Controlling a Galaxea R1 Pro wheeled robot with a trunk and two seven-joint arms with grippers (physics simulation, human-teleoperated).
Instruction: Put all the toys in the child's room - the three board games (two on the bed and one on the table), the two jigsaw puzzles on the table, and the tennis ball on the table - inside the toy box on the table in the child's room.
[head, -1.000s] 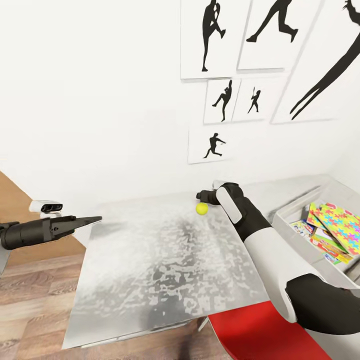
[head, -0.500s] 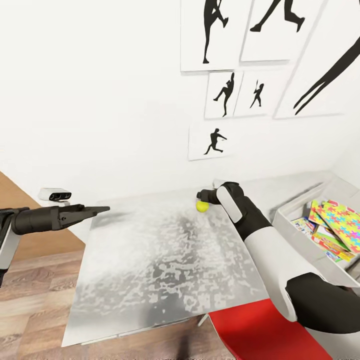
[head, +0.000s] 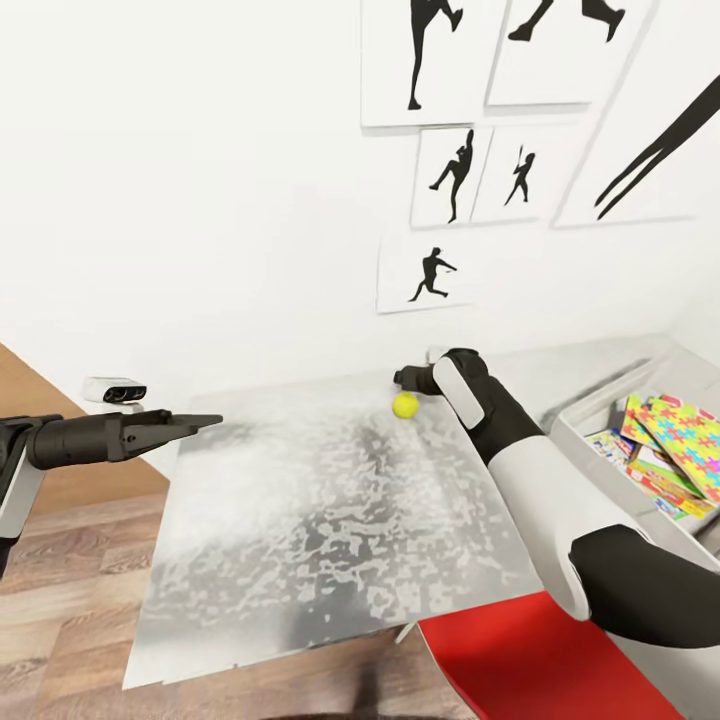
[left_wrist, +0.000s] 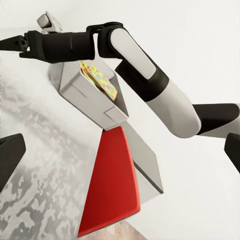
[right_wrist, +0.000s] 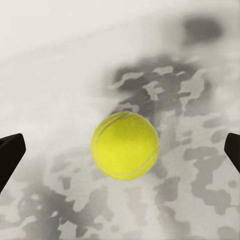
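Observation:
The tennis ball (head: 405, 404) lies on the mottled white-grey table (head: 320, 540) near its far edge by the wall. My right gripper (head: 403, 381) hovers just above and behind it. In the right wrist view the tennis ball (right_wrist: 125, 145) sits centred between the two dark fingertips (right_wrist: 11, 150), which stand wide apart, open. At the right stands the grey toy box (head: 590, 418), holding jigsaw puzzles (head: 688, 436) and printed board games (head: 608, 446). My left gripper (head: 205, 421) hangs open and empty over the table's left edge.
A red chair seat (head: 530, 655) sits under the table's near right corner. Wood-plank floor (head: 60, 590) lies to the left. The white wall with black baseball-player silhouettes (head: 430, 275) rises directly behind the table.
The head camera tilted slightly, shifting the scene upward. The left arm rose and reached a little further over the table's left edge. The right gripper stays by the ball.

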